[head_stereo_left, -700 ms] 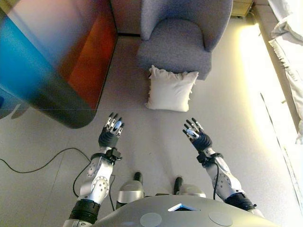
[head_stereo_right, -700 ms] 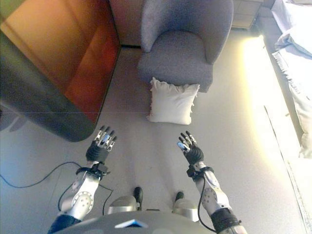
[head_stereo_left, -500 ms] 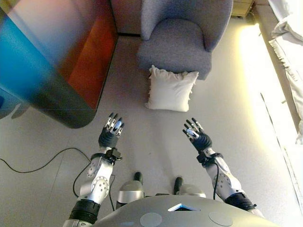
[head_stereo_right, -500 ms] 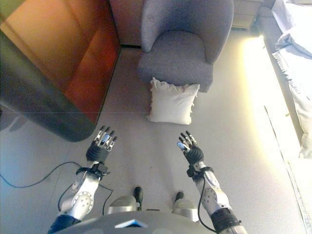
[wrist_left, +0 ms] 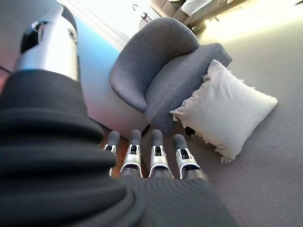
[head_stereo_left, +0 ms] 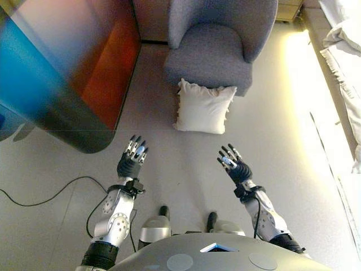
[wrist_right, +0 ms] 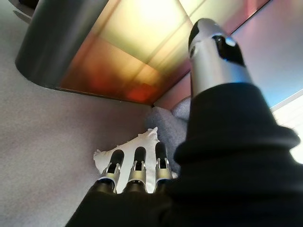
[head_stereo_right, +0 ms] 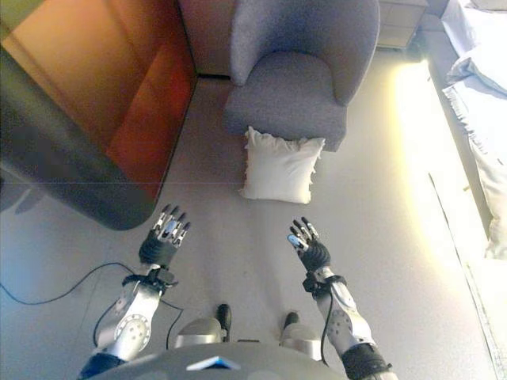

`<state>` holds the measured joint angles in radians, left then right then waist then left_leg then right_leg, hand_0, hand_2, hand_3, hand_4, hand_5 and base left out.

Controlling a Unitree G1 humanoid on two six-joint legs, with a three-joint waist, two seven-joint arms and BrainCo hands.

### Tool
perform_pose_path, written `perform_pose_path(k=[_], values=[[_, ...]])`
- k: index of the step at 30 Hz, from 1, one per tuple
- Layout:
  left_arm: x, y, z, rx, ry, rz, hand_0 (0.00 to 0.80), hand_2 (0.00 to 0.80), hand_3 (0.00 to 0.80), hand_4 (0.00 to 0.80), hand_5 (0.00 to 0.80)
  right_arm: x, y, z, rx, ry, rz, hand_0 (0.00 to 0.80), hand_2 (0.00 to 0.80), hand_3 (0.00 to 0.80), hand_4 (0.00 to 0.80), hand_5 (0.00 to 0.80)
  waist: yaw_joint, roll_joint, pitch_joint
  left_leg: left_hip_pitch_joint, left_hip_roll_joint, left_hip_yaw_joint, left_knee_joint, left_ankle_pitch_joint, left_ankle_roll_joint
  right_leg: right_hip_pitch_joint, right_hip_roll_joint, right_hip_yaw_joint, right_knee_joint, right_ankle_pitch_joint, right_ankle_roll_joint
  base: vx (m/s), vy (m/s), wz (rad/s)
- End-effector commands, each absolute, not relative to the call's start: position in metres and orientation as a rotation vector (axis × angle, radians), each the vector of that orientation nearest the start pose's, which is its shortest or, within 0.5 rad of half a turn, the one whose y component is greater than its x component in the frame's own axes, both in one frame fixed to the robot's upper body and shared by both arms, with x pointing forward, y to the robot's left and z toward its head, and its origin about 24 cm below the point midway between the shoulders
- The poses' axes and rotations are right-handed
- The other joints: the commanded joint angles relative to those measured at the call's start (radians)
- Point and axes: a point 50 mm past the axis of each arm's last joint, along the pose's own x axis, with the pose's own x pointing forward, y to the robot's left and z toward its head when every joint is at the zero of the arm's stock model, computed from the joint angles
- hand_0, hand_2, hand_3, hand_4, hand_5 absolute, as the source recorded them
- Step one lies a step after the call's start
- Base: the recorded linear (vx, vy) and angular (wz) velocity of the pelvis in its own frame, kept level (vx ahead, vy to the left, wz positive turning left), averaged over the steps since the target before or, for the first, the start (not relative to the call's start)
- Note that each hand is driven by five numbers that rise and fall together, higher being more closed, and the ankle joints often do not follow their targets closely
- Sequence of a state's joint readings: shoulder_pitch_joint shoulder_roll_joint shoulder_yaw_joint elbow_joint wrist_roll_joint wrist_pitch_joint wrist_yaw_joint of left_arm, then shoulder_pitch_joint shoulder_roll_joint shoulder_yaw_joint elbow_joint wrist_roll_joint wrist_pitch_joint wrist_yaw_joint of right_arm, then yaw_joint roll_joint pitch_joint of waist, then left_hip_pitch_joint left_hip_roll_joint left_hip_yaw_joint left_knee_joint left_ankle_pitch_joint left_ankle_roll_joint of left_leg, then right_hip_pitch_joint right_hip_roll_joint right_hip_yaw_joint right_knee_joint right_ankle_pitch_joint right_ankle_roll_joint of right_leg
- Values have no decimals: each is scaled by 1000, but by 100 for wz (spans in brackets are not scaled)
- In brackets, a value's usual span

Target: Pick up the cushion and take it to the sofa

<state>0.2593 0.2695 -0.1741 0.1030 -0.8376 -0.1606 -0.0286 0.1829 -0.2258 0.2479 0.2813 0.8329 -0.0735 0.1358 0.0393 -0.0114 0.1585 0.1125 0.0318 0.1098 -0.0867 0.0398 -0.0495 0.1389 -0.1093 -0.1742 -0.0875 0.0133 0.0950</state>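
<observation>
A white square cushion (head_stereo_left: 204,107) stands on the grey floor, leaning against the front of a grey armchair (head_stereo_left: 217,42). It also shows in the left wrist view (wrist_left: 227,111) and partly in the right wrist view (wrist_right: 137,144). My left hand (head_stereo_left: 131,160) is open with straight fingers, held above the floor short of the cushion and to its left. My right hand (head_stereo_left: 234,166) is open too, short of the cushion and to its right. Both hands are empty and apart from the cushion.
A large glossy cabinet (head_stereo_left: 62,68) with a rounded dark corner stands at the left. A black cable (head_stereo_left: 51,195) lies on the floor at lower left. White bedding (head_stereo_left: 344,51) hangs at the right edge. Bare floor lies between my hands and the cushion.
My right hand has drawn back a little toward me. The left hand and the cushion have not visibly moved.
</observation>
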Motion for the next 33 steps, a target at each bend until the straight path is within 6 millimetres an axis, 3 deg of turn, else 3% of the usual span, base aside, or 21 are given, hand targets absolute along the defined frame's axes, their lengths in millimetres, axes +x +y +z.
perform_pose_path(k=[1, 6, 11, 15, 18, 20, 24, 28, 33], values=[[195, 196, -3, -502, 127, 22, 0, 0, 0, 0, 0, 201, -150, -29, 607, 284, 165, 0, 0, 0, 0, 0, -21, 0, 0, -23, -28, 37, 19, -72, 32, -56, 9, -14, 45, -17, 30, -14, 77, -5], [199, 199, -1, -498, 113, 29, 0, 0, 0, 0, 0, 205, -145, -27, 611, 274, 181, 0, 0, 0, 0, 0, -25, -1, 20, -34, -33, 50, 39, -84, 49, -85, -16, 2, 99, -25, 46, -1, 96, -8], [200, 203, -1, -480, 113, 24, 0, 0, 0, 0, 0, 207, -139, -25, 630, 267, 183, 0, 0, 0, 0, 0, -19, -1, 34, -67, -58, 38, 123, -120, 88, -126, -86, 38, 243, -24, 69, 31, 125, -7], [202, 205, 2, -463, 111, 6, 0, 0, 0, 0, 0, 204, -133, -28, 641, 260, 164, 0, 0, 0, 0, 0, -5, 21, 51, -109, -89, 18, 190, -145, 131, -233, -191, 73, 551, 105, 49, 11, 205, -3], [202, 208, 2, -460, 120, 15, 0, 0, 0, 0, 0, 196, -133, -30, 661, 272, 165, 0, 0, 0, 0, 0, -21, 42, 65, -88, -93, 15, 206, -170, 131, -320, -205, 98, 700, 155, 42, 77, 212, 5], [200, 212, 3, -467, 121, 31, 0, 0, 0, 0, 0, 194, -134, -30, 655, 272, 176, 0, 0, 0, 0, 0, -31, 35, 67, -70, -99, 19, 211, -186, 125, -342, -191, 89, 647, 154, 46, 152, 57, 15], [200, 212, 5, -471, 114, 45, 0, 0, 0, 0, 0, 200, -140, -23, 648, 242, 180, 0, 0, 0, 0, 0, -64, -10, 84, -34, -136, 7, 237, -250, 119, -380, -114, 47, 369, 129, 67, 225, -59, 5], [201, 206, 0, -461, 126, 12, 0, 0, 0, 0, 0, 205, -149, -23, 661, 252, 153, 0, 0, 0, 0, 0, -102, -41, 82, 23, -177, -28, 234, -299, 120, -437, -39, -12, 81, 190, 105, 348, -75, 10], [188, 200, -13, -454, 193, -9, 0, 0, 0, 0, 0, 191, -155, -34, 681, 293, 113, 0, 0, 0, 0, 0, -124, -45, 69, 118, -187, -83, 273, -385, 137, -475, -39, -57, 89, 235, 92, 516, -94, 49]])
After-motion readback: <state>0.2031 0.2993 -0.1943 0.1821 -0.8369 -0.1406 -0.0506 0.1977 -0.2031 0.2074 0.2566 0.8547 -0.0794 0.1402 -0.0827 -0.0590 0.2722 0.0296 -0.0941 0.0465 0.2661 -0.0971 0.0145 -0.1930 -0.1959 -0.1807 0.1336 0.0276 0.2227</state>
